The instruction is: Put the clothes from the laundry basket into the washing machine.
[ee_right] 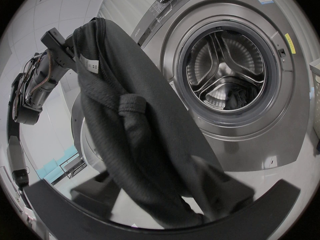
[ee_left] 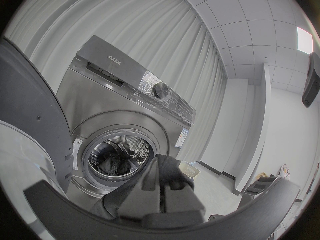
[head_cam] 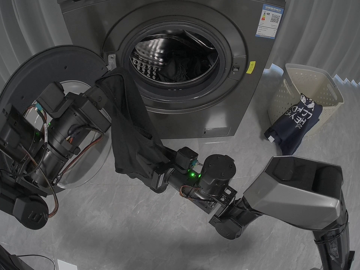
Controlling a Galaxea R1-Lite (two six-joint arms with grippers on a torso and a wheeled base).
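- While the door (head_cam: 48, 64) of the washing machine (head_cam: 210, 109) stands open, a black garment (head_cam: 127, 132) is held up just in front of the opening, not yet inside.
- Its upper end is pinched by the left gripper (head_cam: 100, 90), which is clenched on the cloth.
- Its lower end is bunched at the right gripper (head_cam: 159, 171); that one is still open and closing, not yet clamped.
- Dark clothes (head_cam: 180, 70) are seen lying in the drum (head_cam: 144, 62), so part of the work is judged done.
- A navy printed T-shirt (head_cam: 296, 126) is left draped over the rim of the laundry basket (head_cam: 330, 90), beside the machine.
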